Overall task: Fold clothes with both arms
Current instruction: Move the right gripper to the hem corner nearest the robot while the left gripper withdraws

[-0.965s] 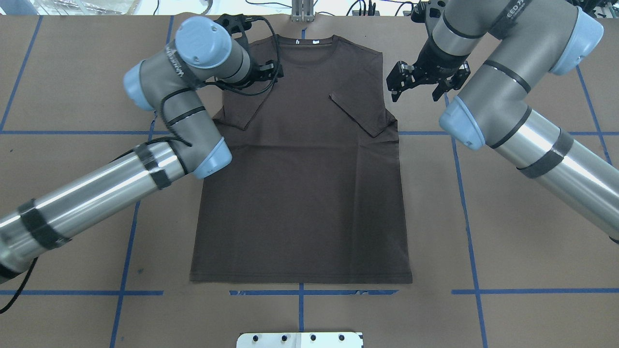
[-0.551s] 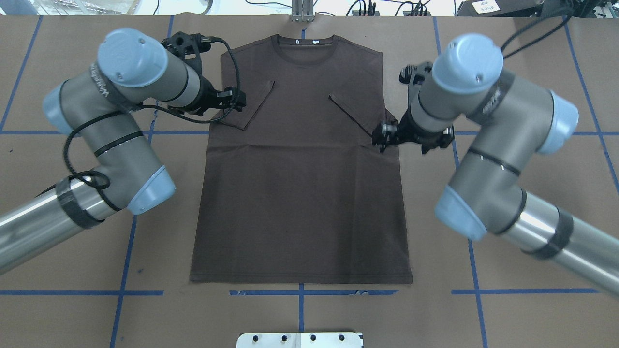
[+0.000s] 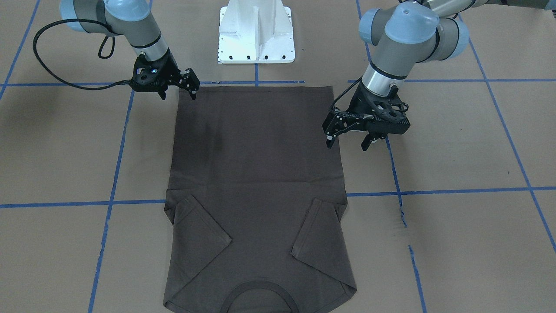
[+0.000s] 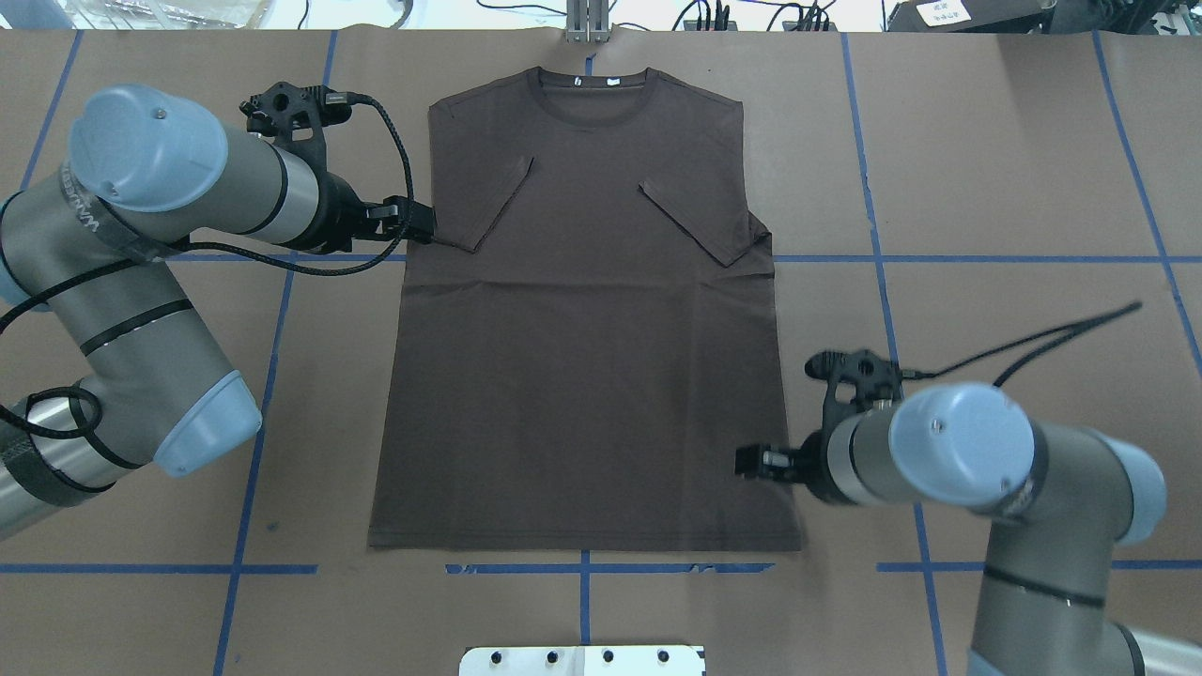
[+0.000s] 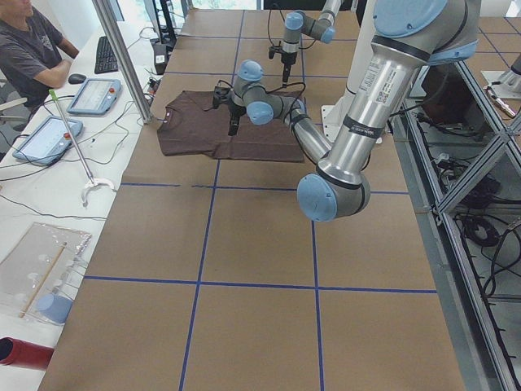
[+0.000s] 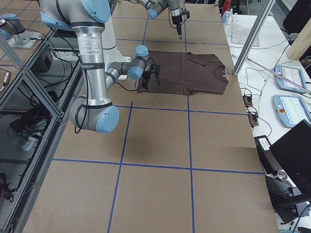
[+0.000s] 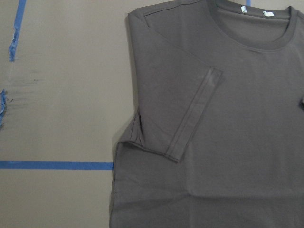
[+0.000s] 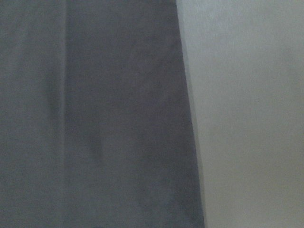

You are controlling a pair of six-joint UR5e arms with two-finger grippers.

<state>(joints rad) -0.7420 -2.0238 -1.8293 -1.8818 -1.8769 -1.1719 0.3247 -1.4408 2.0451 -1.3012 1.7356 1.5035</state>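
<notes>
left gripper (image 3: 346, 142) — jaws spread, empty, beside T-shirt (image 3: 256, 174) edge | right gripper (image 3: 179, 94) — spread, empty, at hem corner

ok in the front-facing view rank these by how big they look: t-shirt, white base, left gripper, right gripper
1. T-shirt
2. white base
3. left gripper and right gripper: the left looks somewhat larger, but it may just be nearer the camera, so I won't rank them.
</notes>
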